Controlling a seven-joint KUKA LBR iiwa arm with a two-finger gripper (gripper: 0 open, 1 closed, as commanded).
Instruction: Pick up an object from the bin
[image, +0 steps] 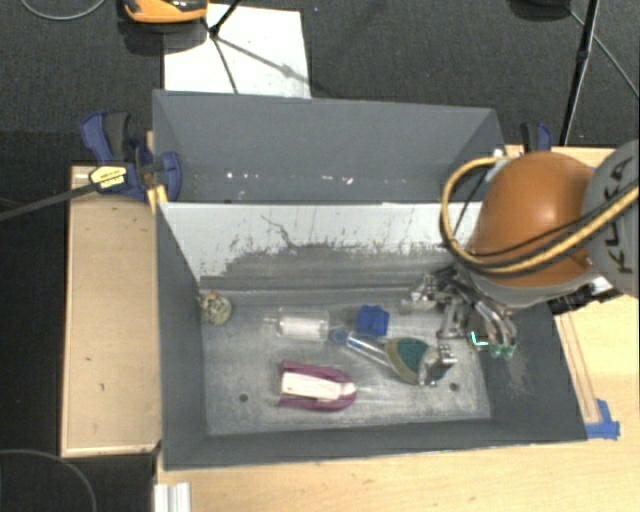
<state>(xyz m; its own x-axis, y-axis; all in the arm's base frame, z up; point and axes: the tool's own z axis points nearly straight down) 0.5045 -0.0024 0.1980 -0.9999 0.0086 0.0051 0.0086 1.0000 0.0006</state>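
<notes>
Nearest you, by the front wall of the grey metal bin (330, 428), lies a flat purple-and-white packet (316, 387), its long axis running left to right. Behind it, a clear plastic tube (301, 325) lies along the same line, with a small blue block (372, 320) just to its right. A small round brownish thing (215, 310) sits well apart in the back left corner.

What matters for your next move is a dark teal rounded piece (406, 354) at the right of the bin floor. The robot's pincer (440, 366) reaches in from the right, low over the floor, and its tip is just beside the teal piece's right edge, perhaps touching it. The teal piece therefore lies to the pincer's left, between it and the blue block. You cannot tell how wide the pincer stands, because the wrist hardware hides it.
</notes>
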